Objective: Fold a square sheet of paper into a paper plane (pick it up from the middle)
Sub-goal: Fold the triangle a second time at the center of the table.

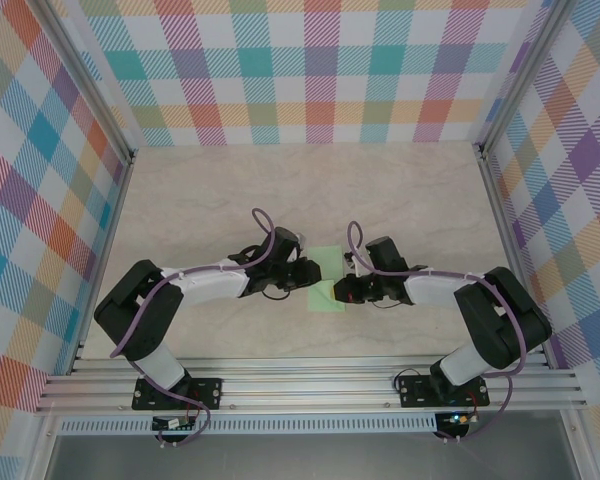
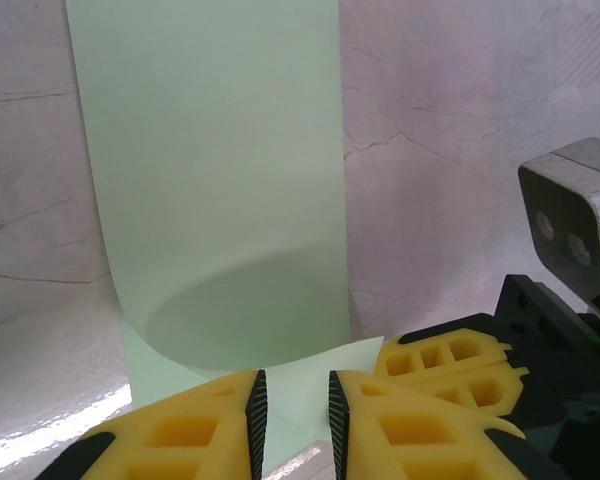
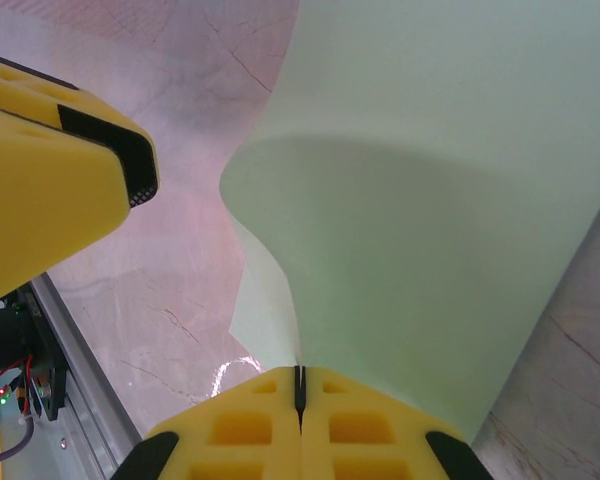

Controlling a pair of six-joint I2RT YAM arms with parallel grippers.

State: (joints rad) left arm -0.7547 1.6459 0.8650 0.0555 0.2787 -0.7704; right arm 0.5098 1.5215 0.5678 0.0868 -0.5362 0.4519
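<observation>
The thin, pale mint-green square sheet of paper (image 1: 327,264) lies near the middle of the beige marble-patterned tabletop (image 1: 280,190), between the two arms, and it is not flat. In the right wrist view the sheet (image 3: 440,200) bows up into a hollow curl, and a corner narrows down to the seam between the yellow foam fingers. The right gripper (image 3: 300,388) is pressed closed with no gap, and the paper's edge runs into that seam, so it pinches the sheet there. From above, this gripper (image 1: 341,291) sits at the sheet's near right part.

In the left wrist view the sheet (image 2: 220,180) runs away from the camera as a long strip, its near part curved with a shadow under the bend. The left gripper (image 2: 292,418) has its ribbed black pads standing a narrow slot apart. Green paper shows through that slot, but whether the pads touch it I cannot tell. From above, it (image 1: 313,272) is at the sheet's left edge, facing the other gripper, with their tips near each other.

Walls of bright checked cloth (image 1: 320,70) enclose the table, and a ribbed aluminium rail (image 1: 310,385) carries the arm bases at the near edge.
</observation>
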